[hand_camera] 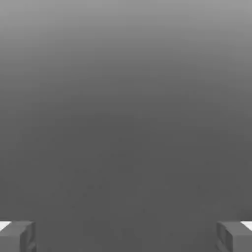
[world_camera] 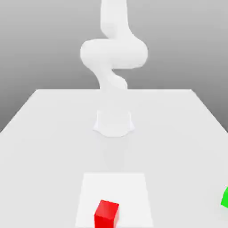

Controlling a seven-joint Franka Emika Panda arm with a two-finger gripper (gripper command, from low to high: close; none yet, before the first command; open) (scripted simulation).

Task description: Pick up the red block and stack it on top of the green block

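white rounded arm (world_camera: 113,53), smooth bulging joints, flared white base (world_camera: 113,124), grey angular fingertips (hand_camera: 18,237)

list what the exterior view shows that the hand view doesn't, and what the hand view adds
Exterior view: the red block on the white square, the green block cut off by the exterior view's right edge, and the table with the arm standing on it.
Hand view: the open gripper, its two fingers spread wide with nothing between them.
Both: parts of the same robot, against a grey backdrop.
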